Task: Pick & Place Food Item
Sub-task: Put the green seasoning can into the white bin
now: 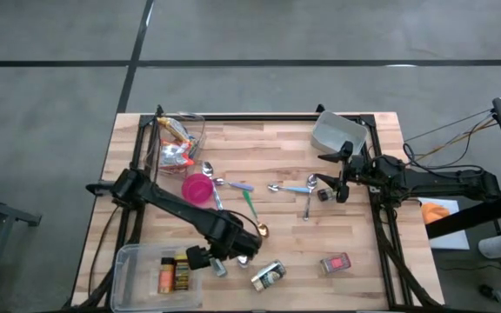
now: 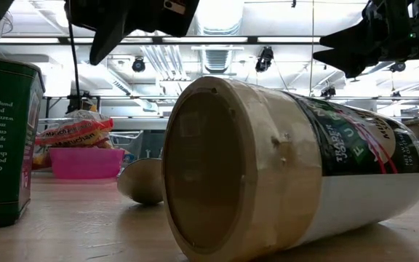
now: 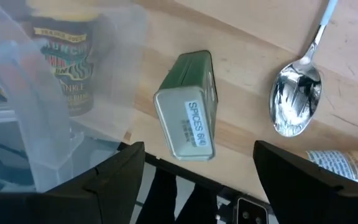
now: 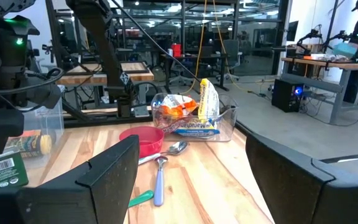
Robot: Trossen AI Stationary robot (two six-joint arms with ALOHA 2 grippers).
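Below my left gripper [image 1: 218,263] I see the green spice tin [image 3: 188,115], standing just beside the clear bin [image 1: 137,261], a spoon [image 3: 297,99] close by. Its jaws stand wide and empty; my right gripper [image 1: 330,178] waits open near the grey tub [image 1: 337,132].

Three bins [image 1: 150,276], one pink bowl [image 1: 198,188], one green spice tin [image 3: 188,106], one red packet [image 1: 336,263]; spoons [image 3: 295,93] too overlapped to count.
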